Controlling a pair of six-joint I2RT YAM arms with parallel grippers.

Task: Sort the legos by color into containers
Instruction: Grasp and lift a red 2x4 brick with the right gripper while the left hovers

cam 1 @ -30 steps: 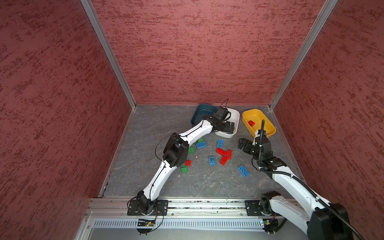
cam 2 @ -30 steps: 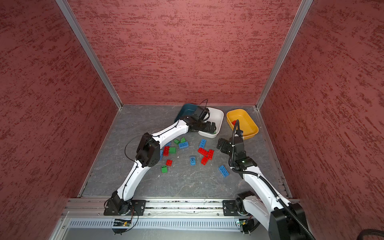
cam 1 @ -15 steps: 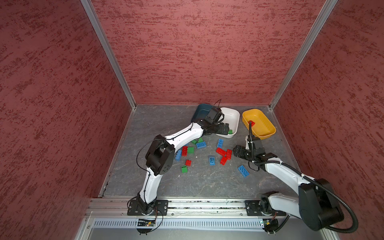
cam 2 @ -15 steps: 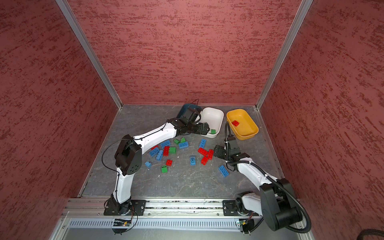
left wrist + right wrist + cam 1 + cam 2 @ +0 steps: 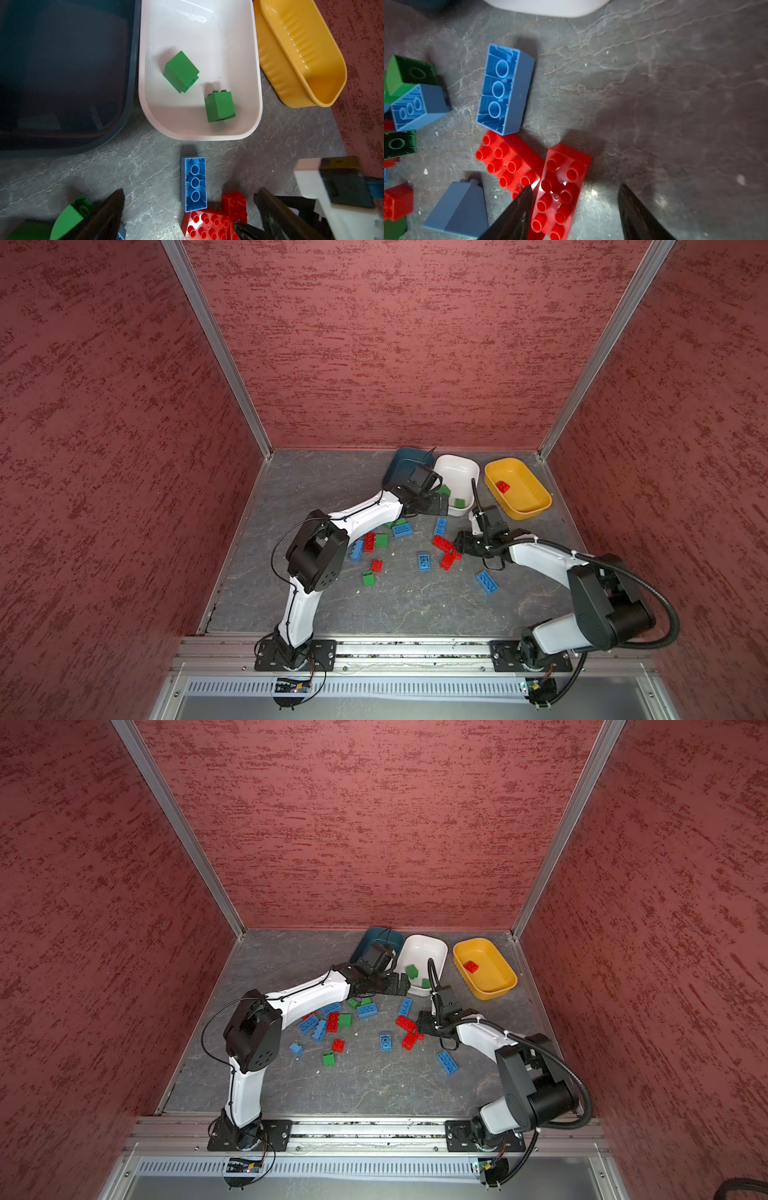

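Observation:
My right gripper (image 5: 576,187) is down on the floor, open around a red oblong lego (image 5: 560,187). One finger (image 5: 519,207) touches its side; the opposite finger stands off it. In both top views this gripper (image 5: 459,543) (image 5: 422,1027) is at the red legos. My left gripper (image 5: 191,190) (image 5: 440,504) hangs open and holds nothing, over a blue lego (image 5: 194,182) just in front of the white container (image 5: 197,25). Two green legos (image 5: 180,70) (image 5: 220,106) lie in it. The yellow container (image 5: 528,497) holds a red lego (image 5: 502,486). The teal container (image 5: 401,460) is partly hidden by the left arm.
Several red, blue and green legos lie scattered mid-floor, among them a second red oblong (image 5: 508,162), a blue slope piece (image 5: 456,207) and a blue oblong (image 5: 486,582) near the right arm. Red walls enclose the floor on three sides.
My right gripper moved left and down to the red legos, and its jaws narrowed around one. My left gripper drew back from over the white container to its front edge, still open.

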